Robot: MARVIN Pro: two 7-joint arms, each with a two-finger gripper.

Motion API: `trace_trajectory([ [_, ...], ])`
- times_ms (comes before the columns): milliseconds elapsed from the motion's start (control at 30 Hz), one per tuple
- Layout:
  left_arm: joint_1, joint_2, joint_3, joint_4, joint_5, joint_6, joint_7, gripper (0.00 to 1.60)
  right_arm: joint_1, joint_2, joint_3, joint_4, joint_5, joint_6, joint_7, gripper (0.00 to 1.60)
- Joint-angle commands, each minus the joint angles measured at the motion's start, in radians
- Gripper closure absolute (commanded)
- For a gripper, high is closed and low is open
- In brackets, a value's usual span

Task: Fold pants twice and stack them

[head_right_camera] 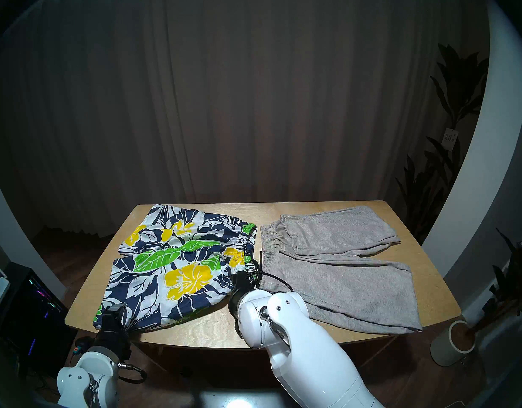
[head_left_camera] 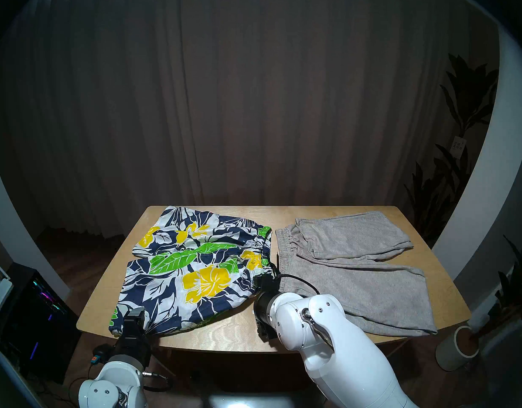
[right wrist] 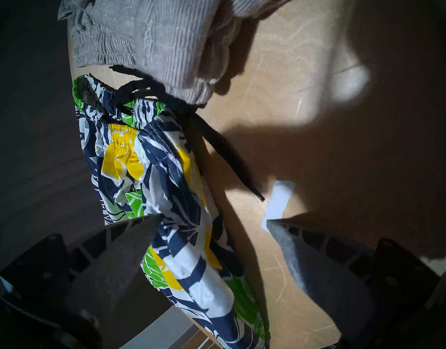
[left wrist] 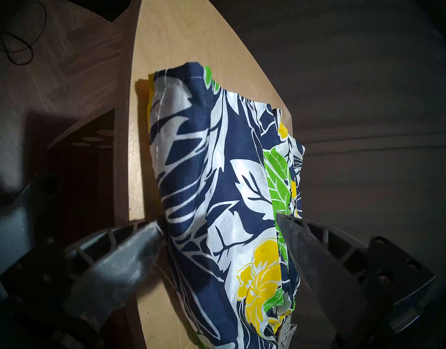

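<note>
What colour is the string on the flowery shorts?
Black. The drawstring at the waistband of the leaf-print shorts shows best in the right wrist view.

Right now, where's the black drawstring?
Head view: the drawstring trails from the print shorts' waistband at table centre onto the table beside the grey shorts, just beyond the right wrist.

- You see the leaf-print shorts (left wrist: pixel 217 189) lying along the wooden table (left wrist: pixel 166 38), hem end farthest from you.
- Your left gripper (left wrist: pixel 218 223) stands with jaws wide apart, cloth between the fingers (left wrist: pixel 131 242).
- A dark cable (left wrist: pixel 18 46) loops on the floor, upper left.
</note>
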Motion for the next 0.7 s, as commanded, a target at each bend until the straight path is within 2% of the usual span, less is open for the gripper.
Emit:
trace_trajectory([
  [0,-0.034,0.028,-0.007,0.033,-0.012,0.024,0.011,0.00,0.021,0.010,-0.026,0.055,-0.017,-0.037,0.026,0.00],
  [667,-0.087,0.058,-0.035,0.090,-0.047,0.060,0.012,0.00,0.097,-0.019,-0.072,0.190,-0.031,-0.055,0.053,0.00],
])
